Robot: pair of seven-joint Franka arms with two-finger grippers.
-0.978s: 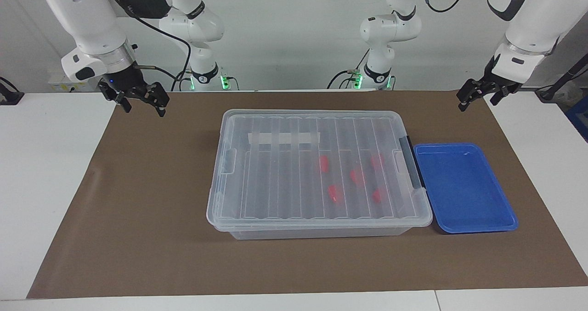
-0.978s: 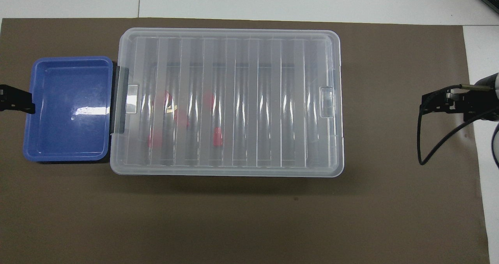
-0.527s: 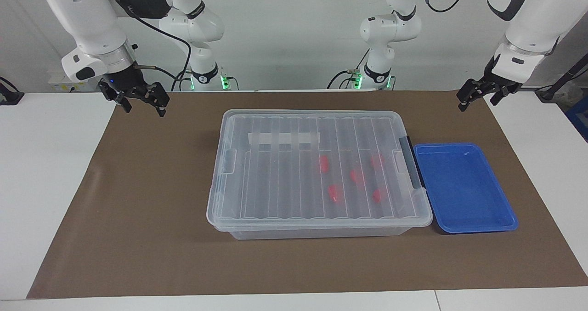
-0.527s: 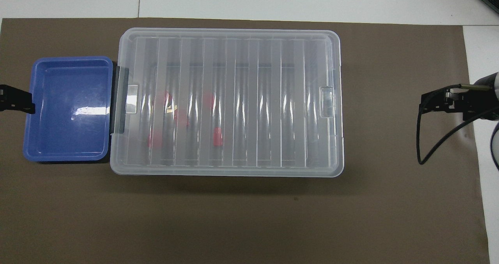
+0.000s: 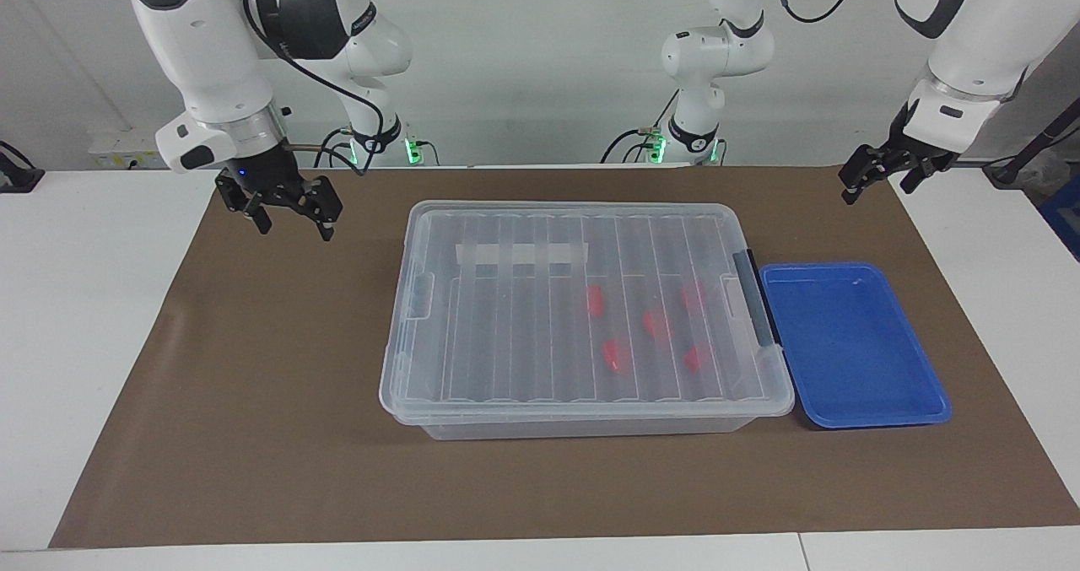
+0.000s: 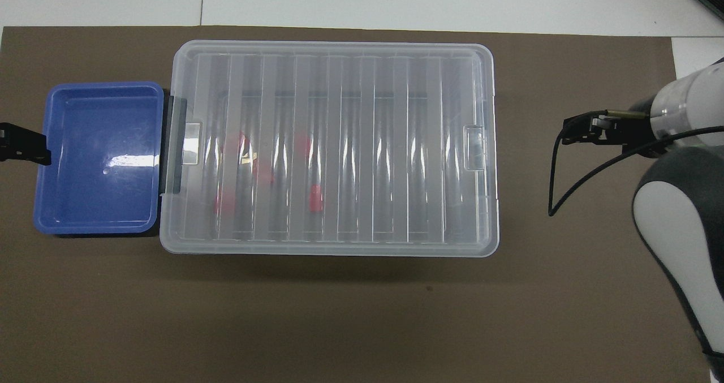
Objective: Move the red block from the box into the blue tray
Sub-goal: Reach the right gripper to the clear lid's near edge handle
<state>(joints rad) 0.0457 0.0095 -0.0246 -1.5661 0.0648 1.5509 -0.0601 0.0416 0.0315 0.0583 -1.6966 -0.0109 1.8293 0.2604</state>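
The box point(image 5: 582, 301) is a large clear bin in the middle of the brown mat, with its ribbed lid on. It also shows in the overhead view point(image 6: 334, 145). Several red blocks, among them one red block point(image 5: 596, 300), lie inside at the end toward the left arm and show blurred through the lid point(image 6: 315, 198). The blue tray point(image 5: 852, 343) is bare and sits against that end of the box point(image 6: 99, 156). My right gripper point(image 5: 294, 229) is open and empty above the mat off the box's other end point(image 6: 582, 133). My left gripper point(image 5: 876, 190) is open and empty, and it waits over the mat's edge by the tray point(image 6: 22, 148).
A black handle point(image 5: 753, 297) is on the box's end by the tray, and a whitish tape strip point(image 5: 521, 255) is on the lid. A black cable point(image 6: 557, 190) loops from the right wrist. The brown mat point(image 5: 253, 385) lies on a white table.
My right arm has swung toward the box and its gripper now hangs lower and closer to the box's end. The left arm, box, tray and blocks have not moved.
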